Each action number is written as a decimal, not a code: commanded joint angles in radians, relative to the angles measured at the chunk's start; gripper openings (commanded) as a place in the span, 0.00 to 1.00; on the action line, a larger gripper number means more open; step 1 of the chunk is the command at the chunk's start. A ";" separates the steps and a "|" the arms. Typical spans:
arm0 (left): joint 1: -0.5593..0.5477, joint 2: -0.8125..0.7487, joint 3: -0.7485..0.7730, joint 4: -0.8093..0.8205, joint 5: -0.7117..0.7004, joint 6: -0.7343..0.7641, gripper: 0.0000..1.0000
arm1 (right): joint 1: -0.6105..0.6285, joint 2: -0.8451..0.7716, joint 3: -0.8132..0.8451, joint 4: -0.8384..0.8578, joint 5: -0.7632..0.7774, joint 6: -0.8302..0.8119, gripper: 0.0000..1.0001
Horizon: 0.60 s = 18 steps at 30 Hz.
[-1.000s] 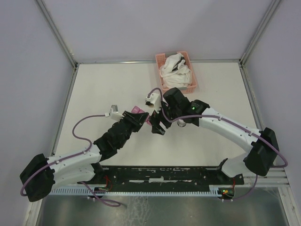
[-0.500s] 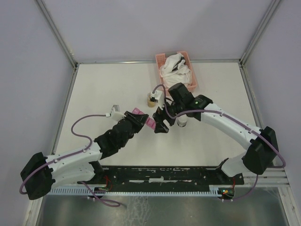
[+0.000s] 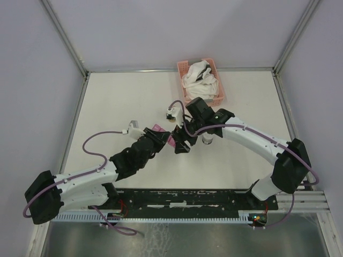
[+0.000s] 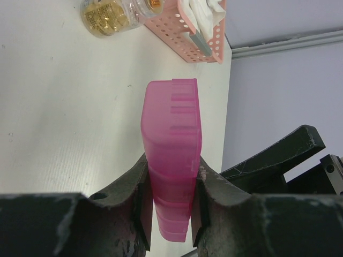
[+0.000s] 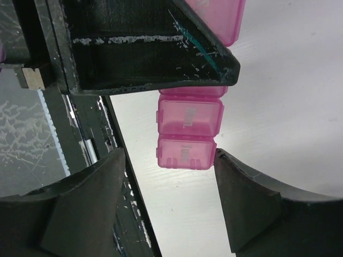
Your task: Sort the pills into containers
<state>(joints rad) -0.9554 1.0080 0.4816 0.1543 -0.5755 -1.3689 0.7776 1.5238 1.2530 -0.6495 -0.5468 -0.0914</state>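
Note:
My left gripper (image 3: 162, 137) is shut on the magenta-pink pill-box strip (image 3: 158, 128). In the left wrist view the strip (image 4: 171, 115) stands edge-on between the gripper's fingers (image 4: 170, 163), held well above the table. My right gripper (image 3: 180, 143) is open right beside it. In the right wrist view its fingertips (image 5: 169, 155) straddle the strip's end compartment (image 5: 186, 151), lids closed, and the right fingertip (image 5: 220, 158) touches its corner. A clear jar of golden pills (image 4: 111, 14) lies on the table beyond the strip. It is hidden under the right wrist in the top view.
A pink lattice basket with white cloths (image 3: 201, 80) stands at the back of the table, also seen in the left wrist view (image 4: 195, 32). A small white-and-grey object (image 3: 207, 140) sits under the right forearm. The black rail (image 3: 193, 199) runs along the near edge.
The right wrist swung right, uncovering the pill jar, then back left over it. The left gripper keeps its hold on the strip and has barely shifted.

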 commanded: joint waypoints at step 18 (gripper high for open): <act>-0.022 0.008 0.047 0.043 -0.046 -0.040 0.03 | 0.016 0.015 0.033 0.034 0.101 0.002 0.67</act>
<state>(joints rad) -0.9710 1.0164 0.4816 0.1555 -0.5755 -1.3720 0.7856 1.5379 1.2530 -0.6441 -0.4587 -0.0910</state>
